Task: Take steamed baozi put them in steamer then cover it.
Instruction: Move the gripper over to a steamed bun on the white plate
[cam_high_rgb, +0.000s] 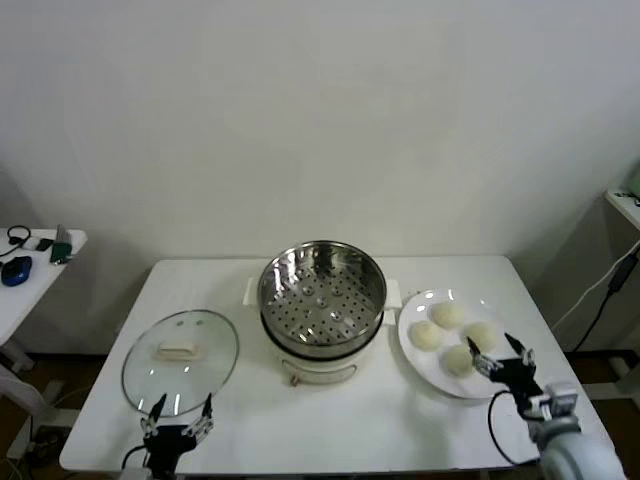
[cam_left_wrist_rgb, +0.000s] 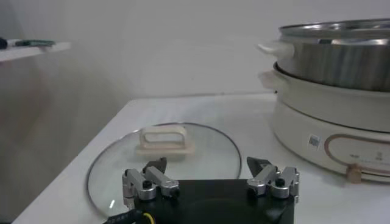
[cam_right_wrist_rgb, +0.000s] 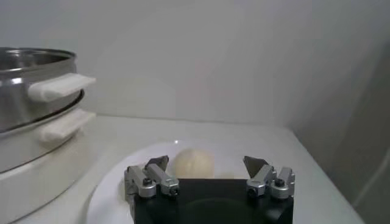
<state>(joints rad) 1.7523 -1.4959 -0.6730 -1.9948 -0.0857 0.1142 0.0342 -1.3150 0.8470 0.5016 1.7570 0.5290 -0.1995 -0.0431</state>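
- On the white rectangular bench (cam_high_rgb: 330, 420), the round shiny stainless-steel steamer (cam_high_rgb: 322, 295) is sitting at the centre on its white electric cooker base (cam_high_rgb: 318, 368), its perforated bottom lying bare and its mouth facing straight up.
- At the near left edge, the left end effector (cam_high_rgb: 178, 418) is hovering with its fingers spread wide and released, gripping nothing; the left wrist view is showing both fingertips (cam_left_wrist_rgb: 155, 167) apart, just at the near rim of the lid.
- Left of the steamer, the round clear glass cover (cam_high_rgb: 180, 361) with a metal rim is lying flat on the bench, its cream-white bar handle (cam_high_rgb: 180, 351) pointing up, the bar's long axis running left to right.
- Right of the steamer, the flat white round plate (cam_high_rgb: 418, 352) is carrying four smooth cream-white steamed baozi (cam_high_rgb: 427, 336), clustered close together.
- Over the plate's near right edge, the right end effector (cam_high_rgb: 500, 356) is also standing fully open and empty, close beside the nearest bun but not touching it; in the right wrist view one bun (cam_right_wrist_rgb: 194, 163) is showing between the spread fingers.
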